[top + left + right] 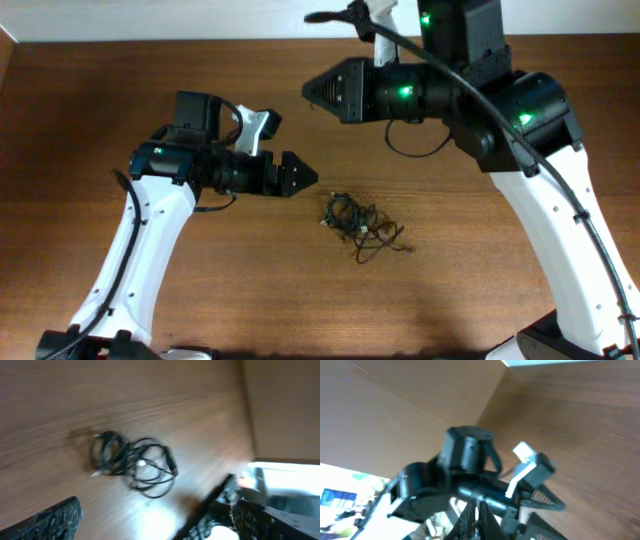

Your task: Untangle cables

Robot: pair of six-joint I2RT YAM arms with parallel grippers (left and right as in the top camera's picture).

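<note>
The cables lie in a small dark tangle of thin black cords on the wooden table, near its middle. They also show in the left wrist view, with a pale plug tip at the tangle's left. My left gripper hovers just left of and behind the tangle; in its own view its fingers are spread wide and empty. My right gripper is raised well behind the tangle and points left. In the right wrist view its fingers are pressed together with nothing between them.
The left arm's wrist and camera fill the right wrist view, below the right gripper. A thicker black arm cable loops down behind the tangle. The back wall's edge runs along the table's far side.
</note>
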